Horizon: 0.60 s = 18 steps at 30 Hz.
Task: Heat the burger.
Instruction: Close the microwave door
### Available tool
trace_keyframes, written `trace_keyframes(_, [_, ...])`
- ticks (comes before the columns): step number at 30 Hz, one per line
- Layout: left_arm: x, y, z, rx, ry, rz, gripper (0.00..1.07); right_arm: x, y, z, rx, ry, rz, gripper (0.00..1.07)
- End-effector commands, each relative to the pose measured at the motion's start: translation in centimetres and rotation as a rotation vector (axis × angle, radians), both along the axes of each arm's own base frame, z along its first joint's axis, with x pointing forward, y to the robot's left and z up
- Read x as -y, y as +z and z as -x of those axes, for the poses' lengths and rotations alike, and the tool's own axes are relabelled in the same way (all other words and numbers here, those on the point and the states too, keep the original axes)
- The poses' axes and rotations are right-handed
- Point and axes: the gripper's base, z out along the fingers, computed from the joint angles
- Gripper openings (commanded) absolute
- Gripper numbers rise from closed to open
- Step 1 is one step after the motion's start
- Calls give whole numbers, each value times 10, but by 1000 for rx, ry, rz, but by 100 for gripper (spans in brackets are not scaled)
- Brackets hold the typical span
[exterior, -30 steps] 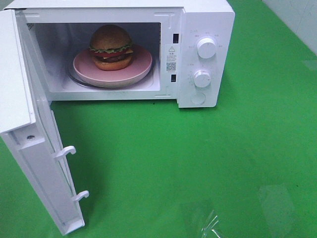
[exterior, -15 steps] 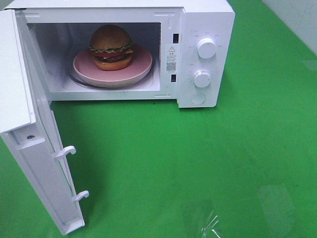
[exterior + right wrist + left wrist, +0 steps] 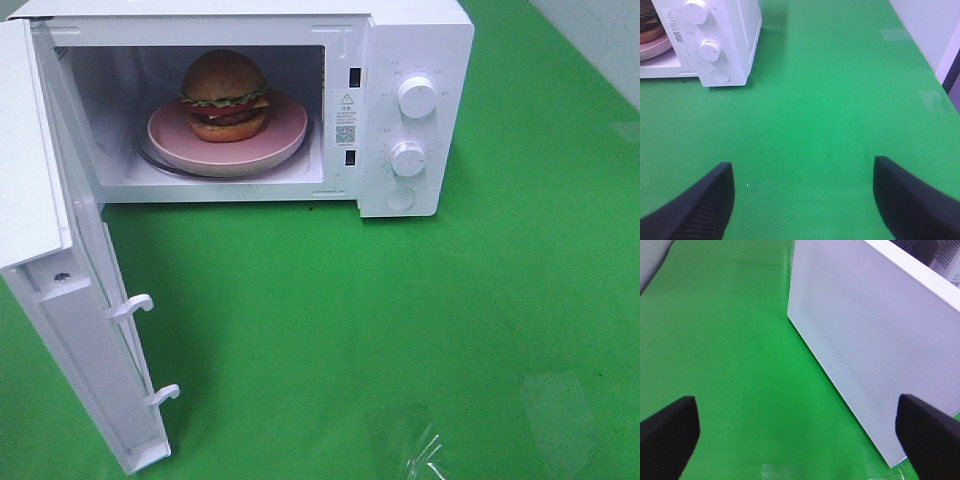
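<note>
The burger (image 3: 225,95), with a brown domed bun, lettuce and tomato, stands on a round pink plate (image 3: 288,132) inside the white microwave (image 3: 420,40). The microwave's door (image 3: 90,350) is swung wide open toward the front left. Neither arm shows in the high view. My left gripper (image 3: 797,440) is open and empty over the green table, facing the door's outer mesh face (image 3: 875,340). My right gripper (image 3: 802,200) is also open and empty, well in front of the control panel (image 3: 715,45). An edge of the burger (image 3: 647,24) and plate (image 3: 652,50) shows there.
Two round knobs (image 3: 417,96) (image 3: 408,158) and a round button (image 3: 400,198) sit on the microwave's right panel. Two latch hooks (image 3: 130,305) stick out of the door's inner edge. Shiny clear patches (image 3: 420,445) lie on the green table near the front. A pale wall (image 3: 930,30) borders the table's right side.
</note>
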Motion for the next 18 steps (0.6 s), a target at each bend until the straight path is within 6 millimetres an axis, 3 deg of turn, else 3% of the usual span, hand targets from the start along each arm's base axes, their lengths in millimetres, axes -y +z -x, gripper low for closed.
trace_keyframes(1, [0, 4, 1, 27, -3, 11, 97, 0, 0, 4, 36, 0, 2, 76])
trace_keyframes(3, [0, 11, 2, 57, 0, 11, 94, 0, 0, 4, 36, 0, 2, 76])
trace_keyframes(5, [-1, 21, -5, 72, 12, 1, 80, 0, 0, 4, 36, 0, 2, 76])
trace_keyframes(6, [-1, 21, -5, 72, 12, 1, 80, 0, 0, 4, 36, 0, 2, 76])
trace_keyframes(7, [-1, 22, -12, 57, 13, 3, 71, 0, 0, 4, 36, 0, 2, 76])
trace_keyframes(10, [-1, 23, -16, 47, 13, 4, 65, 0, 0, 4, 36, 0, 2, 76])
trace_keyframes(11, [-1, 24, -24, 27, 12, -1, 55, 0, 0, 4, 36, 0, 2, 76])
trace_keyframes(12, [-1, 24, -24, 27, 12, -1, 55, 0, 0, 4, 36, 0, 2, 76])
trace_keyframes(13, [-1, 25, -31, 6, 16, 4, 44, 0, 0, 4, 36, 0, 2, 76])
trace_keyframes(14, [-1, 25, -31, 6, 16, 4, 44, 0, 0, 4, 36, 0, 2, 76])
trace_keyframes(16, [-1, 25, -49, -34, 19, 8, 23, 0, 0, 4, 36, 0, 2, 76])
trace_keyframes(17, [-1, 25, -49, -34, 19, 8, 23, 0, 0, 4, 36, 0, 2, 76])
trace_keyframes(18, [-2, 21, -58, -60, 22, 8, 10, 0, 0, 4, 36, 0, 2, 76])
